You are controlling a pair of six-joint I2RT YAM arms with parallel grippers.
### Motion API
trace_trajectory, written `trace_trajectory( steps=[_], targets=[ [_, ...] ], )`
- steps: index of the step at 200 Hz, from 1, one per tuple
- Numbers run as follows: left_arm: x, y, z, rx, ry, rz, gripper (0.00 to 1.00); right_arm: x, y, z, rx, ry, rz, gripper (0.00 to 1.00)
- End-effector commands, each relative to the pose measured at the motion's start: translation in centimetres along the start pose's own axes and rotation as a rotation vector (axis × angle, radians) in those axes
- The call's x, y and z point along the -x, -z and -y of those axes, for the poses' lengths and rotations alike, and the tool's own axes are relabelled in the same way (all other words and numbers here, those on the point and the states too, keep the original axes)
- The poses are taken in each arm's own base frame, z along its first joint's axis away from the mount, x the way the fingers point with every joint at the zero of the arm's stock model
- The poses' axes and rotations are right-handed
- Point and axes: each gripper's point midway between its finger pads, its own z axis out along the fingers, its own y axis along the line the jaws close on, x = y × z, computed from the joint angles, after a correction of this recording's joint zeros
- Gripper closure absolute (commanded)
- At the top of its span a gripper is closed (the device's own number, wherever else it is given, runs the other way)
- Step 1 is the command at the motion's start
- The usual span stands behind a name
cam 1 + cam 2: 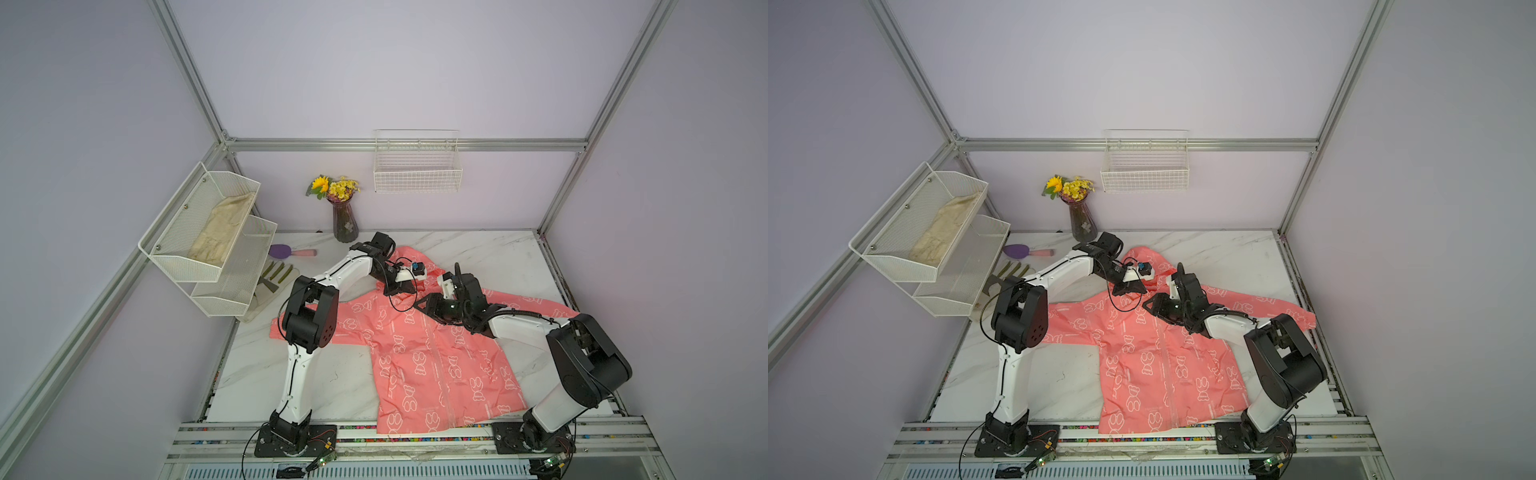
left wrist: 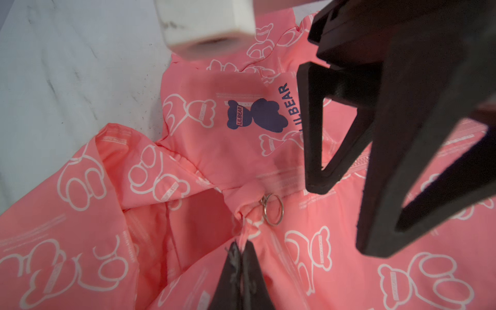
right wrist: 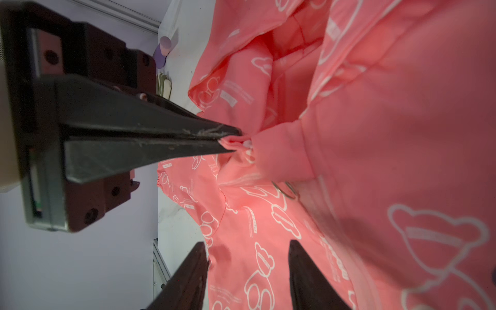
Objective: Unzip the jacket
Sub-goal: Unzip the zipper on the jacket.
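The coral-pink jacket point(image 1: 436, 365) point(image 1: 1154, 365) lies front up on the marble table, hood at the far end, its front zipper closed. My left gripper point(image 2: 241, 243) point(image 1: 409, 289) is shut on a pinch of the jacket's collar fabric at the top of the zipper. The metal ring zipper pull point(image 2: 273, 209) point(image 3: 284, 189) lies just beside that pinch. My right gripper point(image 3: 248, 244) point(image 1: 420, 305) hovers open over the chest close to the ring, with only fabric below its fingers point(image 2: 314, 128). The dark blue bear logo point(image 2: 255, 115) shows on the chest.
A vase of yellow flowers point(image 1: 345, 220) stands at the back. A purple brush point(image 1: 291, 251) and a work glove point(image 1: 274, 278) lie at the back left. A white mesh shelf point(image 1: 166, 245) holds a beige cloth. A wire basket point(image 1: 417, 166) hangs on the wall.
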Motion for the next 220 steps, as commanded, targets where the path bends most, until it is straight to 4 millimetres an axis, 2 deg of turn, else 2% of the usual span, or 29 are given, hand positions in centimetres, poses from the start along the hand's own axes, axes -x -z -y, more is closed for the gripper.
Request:
trace_trajectory(
  steps=[1,97,181,220],
  targets=[
    [2.9,2.4,0.3,0.026,-0.074,0.086,1.0,0.7,-0.6,-1.2,0.049,-0.011,0.012,0.48],
    [2.9,2.6,1.1,0.024,-0.077,0.137,1.0,1.5,-2.6,0.1,0.185,-0.009,0.006,0.46],
    [2.6,2.6,1.3,0.039,-0.082,0.132,1.0,3.3,-1.4,2.8,0.191,-0.023,0.01,0.46],
    [2.5,2.7,1.2,0.046,-0.079,0.12,1.0,3.2,-1.8,3.6,0.192,-0.026,-0.016,0.46]
  ],
)
